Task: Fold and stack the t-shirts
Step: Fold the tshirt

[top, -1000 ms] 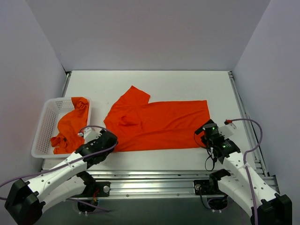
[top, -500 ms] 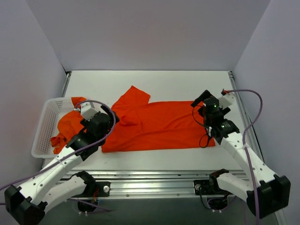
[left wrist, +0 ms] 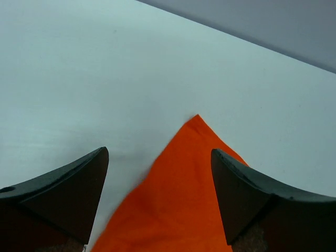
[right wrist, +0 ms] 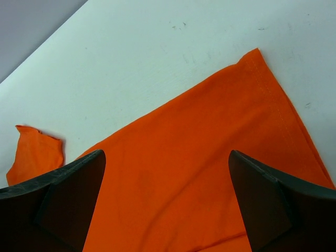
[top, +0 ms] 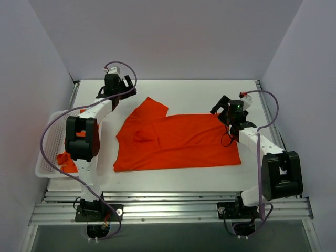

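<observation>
— Seen from above, where did the spread t-shirt (top: 178, 142) lie?
— Long axis across the tabletop (top: 199, 92). Its sleeve tip (top: 150, 98) lay near the left hand (top: 123, 88), and the right hand (top: 220, 106) hung over its hem corner (top: 231, 113).
— Left wrist?
— Hand wide open and empty, sleeve tip straight ahead.
— Right wrist?
— Wide open, empty; hem corner ahead-right, cloth beneath.

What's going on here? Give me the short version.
Two robot arms are working on an orange t-shirt spread flat on the table. The left gripper hovers open near its sleeve tip, the right gripper open over its far right corner; neither holds anything. A second orange shirt lies bunched in the white basket on the left. Nothing is stacked yet.
</observation>
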You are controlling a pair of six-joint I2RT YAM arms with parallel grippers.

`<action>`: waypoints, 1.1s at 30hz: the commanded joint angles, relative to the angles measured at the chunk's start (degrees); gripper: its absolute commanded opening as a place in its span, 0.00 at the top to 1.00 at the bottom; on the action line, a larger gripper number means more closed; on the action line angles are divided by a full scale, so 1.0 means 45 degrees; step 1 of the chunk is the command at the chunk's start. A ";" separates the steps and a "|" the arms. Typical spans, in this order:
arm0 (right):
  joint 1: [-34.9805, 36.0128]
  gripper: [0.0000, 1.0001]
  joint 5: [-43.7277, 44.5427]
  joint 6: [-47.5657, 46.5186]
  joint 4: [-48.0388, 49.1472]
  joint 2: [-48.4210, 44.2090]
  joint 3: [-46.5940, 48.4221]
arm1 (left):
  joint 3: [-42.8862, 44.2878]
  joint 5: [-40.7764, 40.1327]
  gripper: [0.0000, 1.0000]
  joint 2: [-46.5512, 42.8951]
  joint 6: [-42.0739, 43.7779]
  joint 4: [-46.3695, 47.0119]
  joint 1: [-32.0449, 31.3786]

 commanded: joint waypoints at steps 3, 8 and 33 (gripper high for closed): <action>-0.0957 0.00 -0.1240 -0.0091 0.1241 0.0602 0.0242 | 0.5470 0.3227 0.14 0.4384 0.0855 -0.2011 0.0251; -0.1564 0.00 -0.1924 0.0104 0.1751 0.0680 -0.0112 | 0.7163 0.3540 0.13 0.5857 0.0387 -0.2410 0.0192; -0.3361 0.00 -0.2432 0.0261 0.1575 0.0876 -0.0854 | 0.5194 0.4731 0.15 0.6172 -0.0844 -0.1668 -0.0570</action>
